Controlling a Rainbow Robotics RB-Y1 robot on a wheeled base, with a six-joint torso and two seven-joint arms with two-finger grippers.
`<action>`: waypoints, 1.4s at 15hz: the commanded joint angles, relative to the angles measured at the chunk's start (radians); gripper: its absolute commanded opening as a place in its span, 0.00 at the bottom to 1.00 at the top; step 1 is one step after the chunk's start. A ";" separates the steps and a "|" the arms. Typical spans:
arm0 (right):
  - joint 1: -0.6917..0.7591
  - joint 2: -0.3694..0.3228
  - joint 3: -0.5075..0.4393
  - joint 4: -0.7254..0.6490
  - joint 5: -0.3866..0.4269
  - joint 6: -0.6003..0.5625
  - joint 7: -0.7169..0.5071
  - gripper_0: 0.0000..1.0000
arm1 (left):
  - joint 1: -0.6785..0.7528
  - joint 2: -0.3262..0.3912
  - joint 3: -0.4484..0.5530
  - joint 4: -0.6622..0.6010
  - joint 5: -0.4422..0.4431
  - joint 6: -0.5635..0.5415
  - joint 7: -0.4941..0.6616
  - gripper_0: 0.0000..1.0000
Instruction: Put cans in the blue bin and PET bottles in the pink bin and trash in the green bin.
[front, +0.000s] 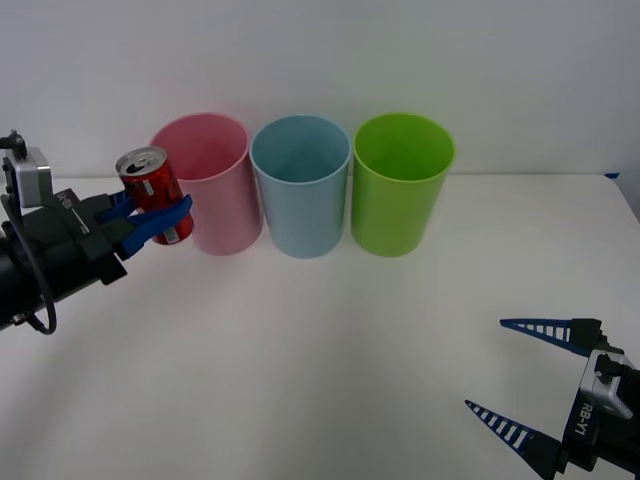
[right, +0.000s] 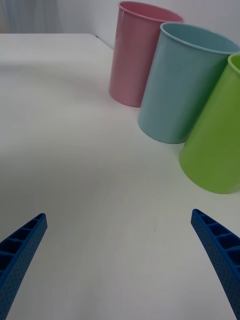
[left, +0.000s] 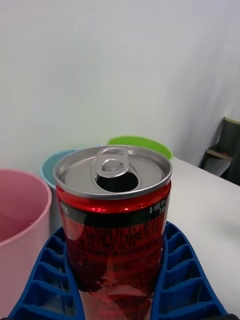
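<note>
My left gripper (front: 150, 218) is shut on the small red can (front: 155, 193), held in the air at the table's left, just left of the pink bin (front: 207, 183) and near its rim height. The can (left: 114, 222) tilts slightly, its silver top opened, gripped between blue fingers (left: 185, 285). In a row at the back stand the pink bin, the blue bin (front: 300, 186) and the green bin (front: 401, 182), all upright and open-topped. My right gripper (front: 528, 383) is held open above the table at the front right, far from the bins (right: 182, 85). No PET bottles or trash show.
The white table (front: 330, 340) stretches bare in front of the bins, against a white wall. A dark chair (left: 225, 147) stands beyond the table's far end in the left wrist view.
</note>
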 joint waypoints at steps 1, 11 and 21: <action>0.000 0.000 0.000 0.000 0.000 0.000 0.000 1.00 | -0.065 0.124 -0.081 -0.040 0.059 0.156 0.076 0.20; 0.000 0.000 0.000 0.000 0.000 0.000 0.000 1.00 | -0.579 0.255 -0.455 0.154 0.159 0.386 0.211 0.20; 0.000 0.000 0.000 0.000 0.000 0.000 0.000 1.00 | -0.929 0.183 -0.759 0.459 0.197 0.412 0.189 0.20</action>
